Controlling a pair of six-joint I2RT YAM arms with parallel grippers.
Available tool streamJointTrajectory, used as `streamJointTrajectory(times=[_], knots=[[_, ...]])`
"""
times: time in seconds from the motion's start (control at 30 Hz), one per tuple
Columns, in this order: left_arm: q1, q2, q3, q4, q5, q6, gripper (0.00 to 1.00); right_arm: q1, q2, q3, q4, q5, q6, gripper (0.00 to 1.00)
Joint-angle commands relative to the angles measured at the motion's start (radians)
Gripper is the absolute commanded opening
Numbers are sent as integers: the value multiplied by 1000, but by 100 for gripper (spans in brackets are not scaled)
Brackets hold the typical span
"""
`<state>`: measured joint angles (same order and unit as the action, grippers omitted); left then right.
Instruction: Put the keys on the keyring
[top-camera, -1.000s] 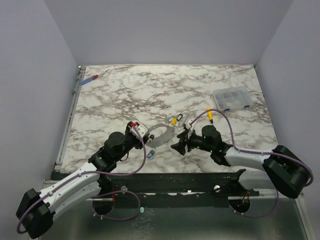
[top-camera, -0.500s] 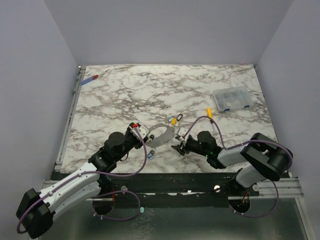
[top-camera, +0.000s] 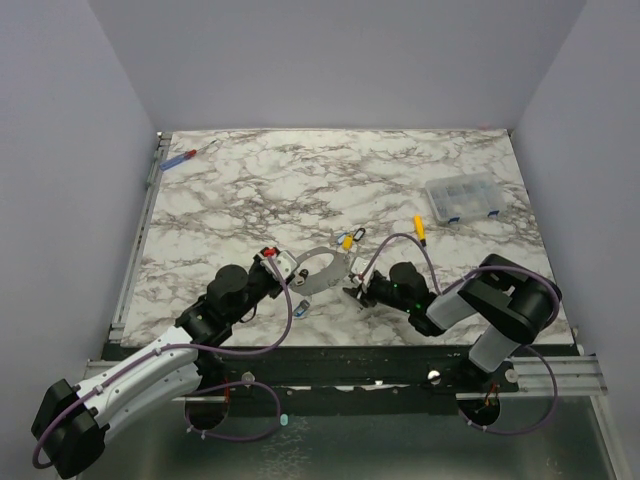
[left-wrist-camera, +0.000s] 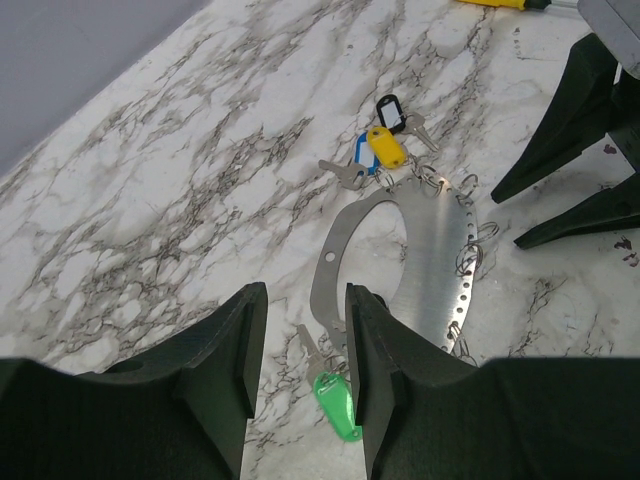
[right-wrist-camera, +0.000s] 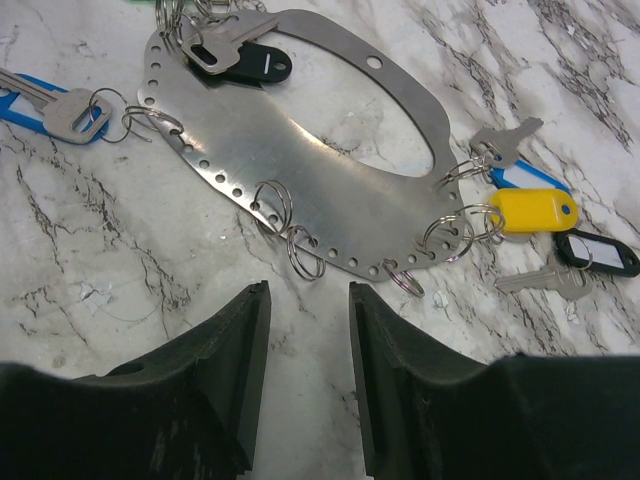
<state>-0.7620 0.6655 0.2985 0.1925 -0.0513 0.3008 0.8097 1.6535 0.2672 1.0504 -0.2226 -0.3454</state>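
The keyring (top-camera: 318, 268) is a flat silver loop-shaped plate (left-wrist-camera: 440, 270) with a large hole and small split rings along its drilled edge (right-wrist-camera: 320, 180). Keys with yellow (left-wrist-camera: 385, 148), black (left-wrist-camera: 388, 108) and blue tags lie at its far end. A green-tagged key (left-wrist-camera: 338, 400) lies at its near-left edge, and a blue one (right-wrist-camera: 40, 105) on its near side. My left gripper (left-wrist-camera: 305, 340) is open, its jaws straddling the green key and the plate's rim from above. My right gripper (right-wrist-camera: 308, 310) is open over bare marble, just short of the ringed edge.
A clear plastic compartment box (top-camera: 462, 198) sits at the right rear. A yellow-handled screwdriver (top-camera: 419, 227) lies in front of it. A red-and-blue-handled screwdriver (top-camera: 185, 156) lies at the far left corner. The table's near edge is close behind both grippers.
Both grippers' jaws have narrowed. The right arm has folded in, its gripper shifting slightly left along the plate's near-right edge. The left arm has barely moved.
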Motion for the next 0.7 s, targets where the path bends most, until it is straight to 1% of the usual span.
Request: streamJointTrajectory(times=[0.0, 0.3, 0.47, 0.53, 0.67], knots=[[-10, -13, -9, 9, 28, 9, 41, 2, 31, 30, 27, 17, -29, 44], [-11, -9, -9, 6, 40, 11, 37, 2, 72, 67, -2, 26, -33, 43], [-13, -8, -9, 6, 44, 12, 34, 2, 78, 78, -25, 36, -34, 38], [-14, -6, -9, 6, 46, 11, 33, 2, 78, 78, -26, 44, -35, 33], [-15, -5, -7, 4, 50, 11, 32, 2, 79, 86, -58, 45, -41, 18]])
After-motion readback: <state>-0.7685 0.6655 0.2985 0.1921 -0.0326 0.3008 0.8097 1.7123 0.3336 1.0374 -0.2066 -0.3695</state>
